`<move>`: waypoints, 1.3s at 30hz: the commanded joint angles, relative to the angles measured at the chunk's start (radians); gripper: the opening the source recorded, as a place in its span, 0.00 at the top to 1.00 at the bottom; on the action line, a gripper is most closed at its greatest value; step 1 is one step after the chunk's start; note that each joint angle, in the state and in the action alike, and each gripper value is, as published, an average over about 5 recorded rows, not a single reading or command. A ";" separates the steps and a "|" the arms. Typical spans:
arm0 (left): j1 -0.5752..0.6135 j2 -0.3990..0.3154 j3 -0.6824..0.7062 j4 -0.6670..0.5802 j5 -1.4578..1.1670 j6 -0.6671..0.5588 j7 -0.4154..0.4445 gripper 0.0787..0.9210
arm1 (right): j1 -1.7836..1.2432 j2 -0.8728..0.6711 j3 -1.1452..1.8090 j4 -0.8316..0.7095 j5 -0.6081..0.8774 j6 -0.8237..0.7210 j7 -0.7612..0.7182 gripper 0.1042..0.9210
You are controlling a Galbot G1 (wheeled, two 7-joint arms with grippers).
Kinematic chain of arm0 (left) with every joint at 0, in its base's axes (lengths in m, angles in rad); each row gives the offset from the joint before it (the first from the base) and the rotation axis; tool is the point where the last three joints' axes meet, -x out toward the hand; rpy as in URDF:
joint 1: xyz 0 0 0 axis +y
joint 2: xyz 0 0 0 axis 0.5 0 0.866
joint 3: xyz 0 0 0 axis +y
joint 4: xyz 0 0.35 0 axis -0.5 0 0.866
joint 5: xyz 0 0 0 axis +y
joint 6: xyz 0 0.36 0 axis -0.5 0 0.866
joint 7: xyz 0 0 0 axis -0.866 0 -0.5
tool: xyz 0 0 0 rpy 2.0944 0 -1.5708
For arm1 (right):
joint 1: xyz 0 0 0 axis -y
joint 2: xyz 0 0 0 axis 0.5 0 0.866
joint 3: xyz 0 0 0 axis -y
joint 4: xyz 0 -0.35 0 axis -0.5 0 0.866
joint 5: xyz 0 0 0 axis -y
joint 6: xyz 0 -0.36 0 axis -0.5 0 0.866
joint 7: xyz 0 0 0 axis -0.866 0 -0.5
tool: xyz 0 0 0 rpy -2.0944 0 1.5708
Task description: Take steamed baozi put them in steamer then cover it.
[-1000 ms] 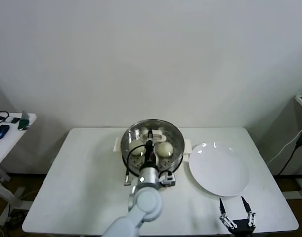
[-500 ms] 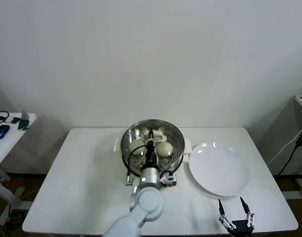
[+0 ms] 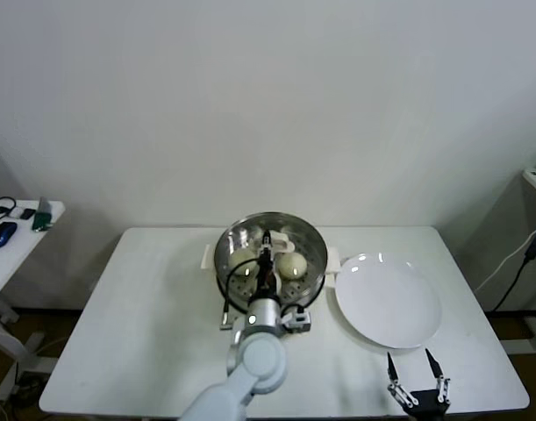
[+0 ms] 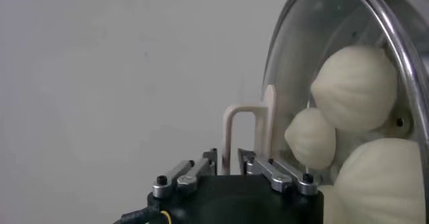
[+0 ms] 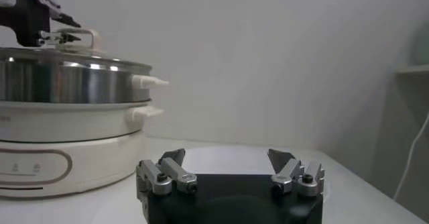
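The steamer [image 3: 313, 263], a shiny steel basket on a cream-white base, stands at the table's back middle. The glass cover [image 3: 250, 235] lies over it, and baozi [image 3: 291, 263] show through the glass. My left gripper [image 3: 266, 256] reaches over the cover's middle. In the left wrist view it [image 4: 228, 157] is opening around the cover's cream-white handle [image 4: 241, 128], with the glass [image 4: 295, 78] and three baozi [image 4: 355, 88] behind it. My right gripper [image 3: 415, 375] is open and empty near the table's front edge, and it [image 5: 228, 158] faces the plate.
A flat white plate [image 3: 389, 303] lies bare to the right of the steamer, just ahead of my right gripper. A small side table [image 3: 13, 224] with dark items stands off to the left. A shelf edge and a cable [image 3: 526, 254] are at the far right.
The cover stays over the steamer with my left gripper on its handle; the left arm has barely shifted. My right gripper has drifted slightly to the left.
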 commanded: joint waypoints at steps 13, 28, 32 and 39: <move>0.066 0.104 0.013 -0.226 -0.104 -0.003 0.020 0.29 | -0.017 -0.017 -0.012 0.062 0.049 -0.085 0.091 0.12; 0.455 0.129 -0.546 -0.471 -1.041 -0.545 -0.376 0.12 | 0.004 -0.021 -0.013 0.076 0.009 -0.099 0.085 0.12; 0.611 0.111 -0.752 -0.438 -1.391 -0.704 -0.354 0.12 | 0.015 -0.030 -0.013 0.064 0.008 -0.106 0.082 0.12; 0.830 0.169 -0.796 -0.272 -1.658 -0.955 -0.331 0.12 | 0.023 -0.040 -0.016 0.058 0.010 -0.107 0.072 0.12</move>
